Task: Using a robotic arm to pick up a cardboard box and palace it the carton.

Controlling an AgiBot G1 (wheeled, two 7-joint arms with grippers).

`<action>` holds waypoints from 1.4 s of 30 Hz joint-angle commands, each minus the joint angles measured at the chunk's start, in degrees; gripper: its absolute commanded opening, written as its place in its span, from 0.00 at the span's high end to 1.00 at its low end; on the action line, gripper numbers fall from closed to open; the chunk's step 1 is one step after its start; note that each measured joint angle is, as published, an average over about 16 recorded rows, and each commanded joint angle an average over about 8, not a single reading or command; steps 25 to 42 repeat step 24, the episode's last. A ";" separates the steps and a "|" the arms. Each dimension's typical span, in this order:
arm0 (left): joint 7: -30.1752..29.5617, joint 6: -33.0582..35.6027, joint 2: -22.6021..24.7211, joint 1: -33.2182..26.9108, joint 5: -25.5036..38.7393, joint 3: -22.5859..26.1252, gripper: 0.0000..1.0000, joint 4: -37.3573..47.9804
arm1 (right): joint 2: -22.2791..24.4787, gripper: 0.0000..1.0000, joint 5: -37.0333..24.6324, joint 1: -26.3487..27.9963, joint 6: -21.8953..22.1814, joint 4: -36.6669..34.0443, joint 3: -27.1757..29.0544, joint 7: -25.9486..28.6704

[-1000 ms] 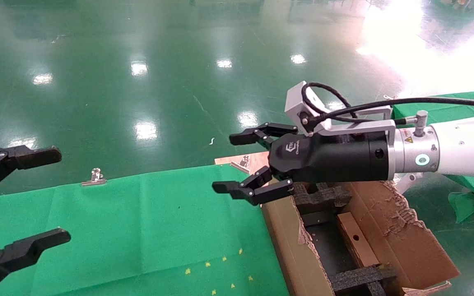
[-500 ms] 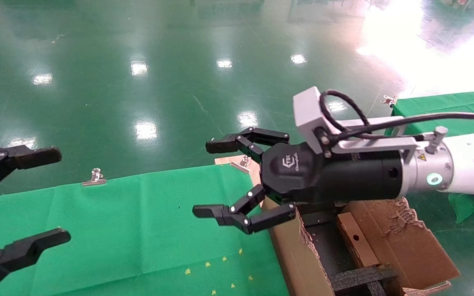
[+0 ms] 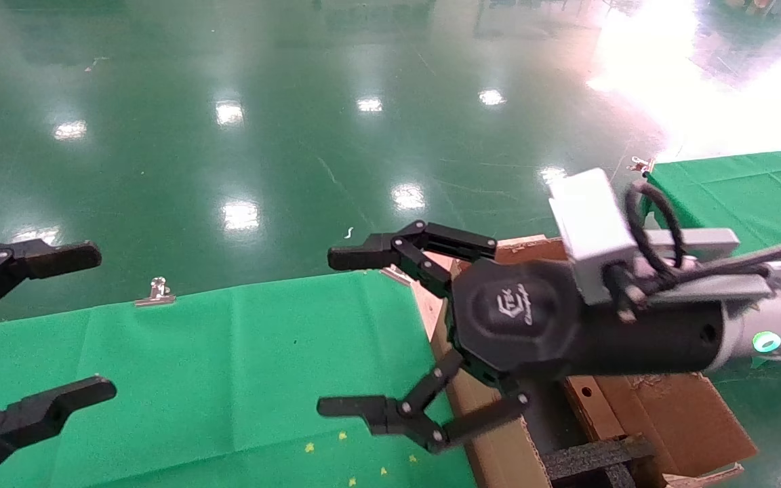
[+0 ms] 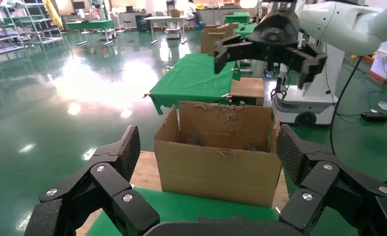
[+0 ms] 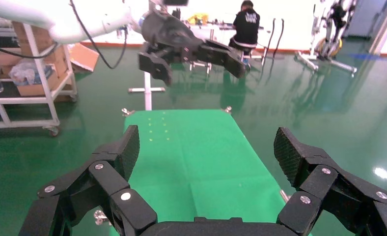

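Overhead, you had the white robotic arm's black right gripper (image 3: 336, 332) spread wide, empty, over the green cloth table (image 3: 194, 352); small taped brown cardboard box (image 3: 590, 407) lay inside the large ragged-flapped carton (image 3: 675, 413). Left wrist: left gripper (image 4: 206, 157) spread wide, empty, facing that carton (image 4: 216, 167). Right wrist: fingers (image 5: 125, 147) parted above the cloth.

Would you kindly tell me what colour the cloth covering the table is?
The cloth is bright green, showing best in the head view.

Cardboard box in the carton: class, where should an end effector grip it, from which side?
Probably grip the cardboard box across its long sides, from above: it lies flat and narrow inside the carton, with only its top face open to reach.
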 commanded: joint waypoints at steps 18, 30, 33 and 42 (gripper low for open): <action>0.00 -0.01 0.00 0.01 -0.01 0.00 0.00 0.01 | -0.19 0.00 0.28 -0.77 -0.55 0.17 1.09 -0.29; 0.00 -0.01 0.00 0.01 -0.01 0.00 0.00 0.01 | -0.14 0.00 0.22 -0.58 -0.42 0.13 0.81 -0.24; 0.00 -0.01 0.00 0.01 -0.01 0.00 0.00 0.01 | -0.14 0.00 0.22 -0.58 -0.42 0.13 0.81 -0.24; 0.00 -0.01 0.00 0.01 -0.01 0.00 0.00 0.01 | -0.14 0.00 0.22 -0.58 -0.42 0.13 0.81 -0.24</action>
